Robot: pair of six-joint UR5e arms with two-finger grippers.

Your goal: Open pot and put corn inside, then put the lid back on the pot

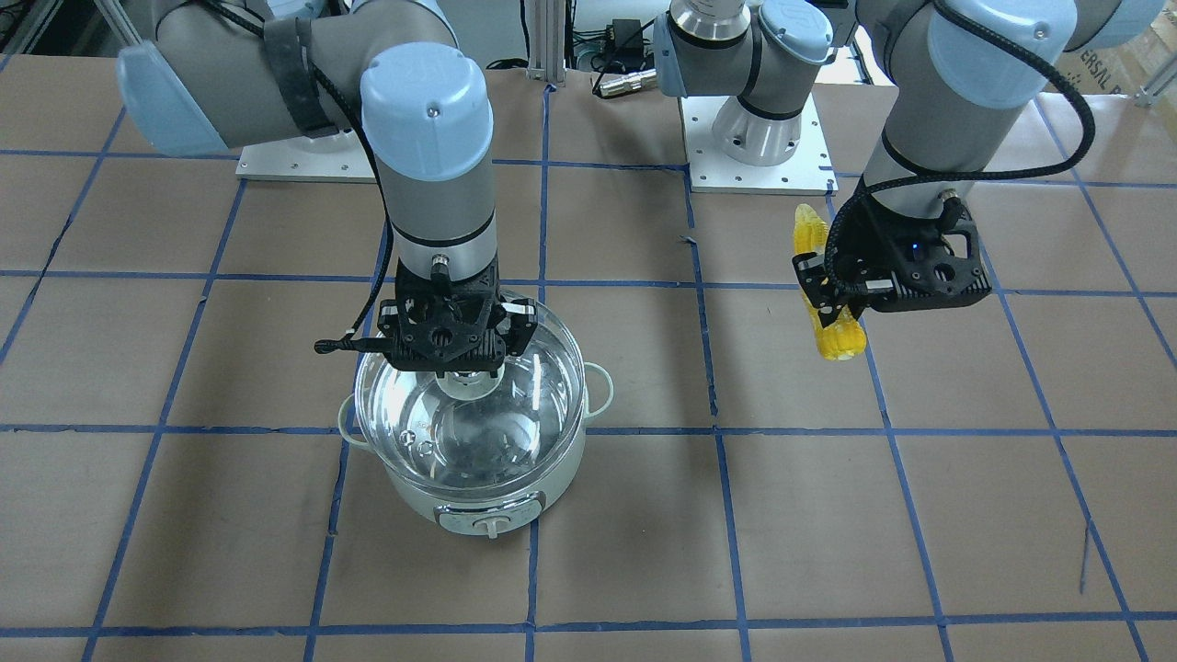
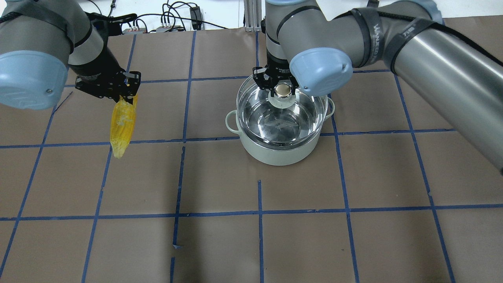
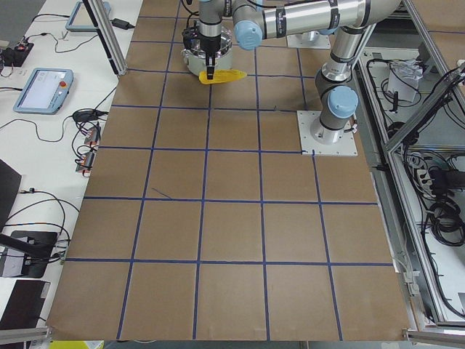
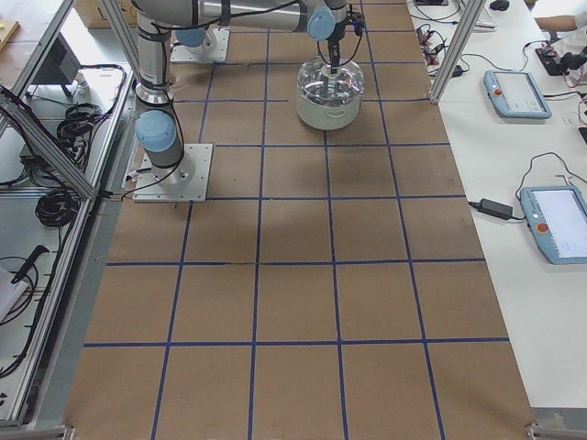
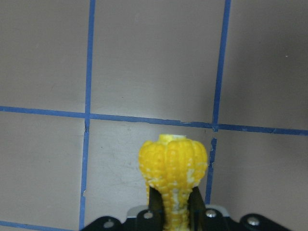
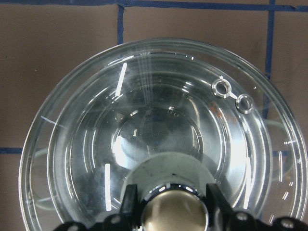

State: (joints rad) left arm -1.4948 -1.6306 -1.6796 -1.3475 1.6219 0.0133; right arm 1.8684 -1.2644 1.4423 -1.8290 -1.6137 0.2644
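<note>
Right gripper point(image 2: 282, 91) clamps lid point(image 2: 283, 120) — left gripper point(image 2: 125, 98) holds corn point(image 2: 122, 125).

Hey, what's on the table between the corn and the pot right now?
Nothing but bare brown table crossed by blue tape lines; the overhead view shows no object between the corn and the pot.

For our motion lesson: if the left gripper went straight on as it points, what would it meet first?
Probably the table, with the corn in the left gripper touching down first; the height is unclear.
</note>
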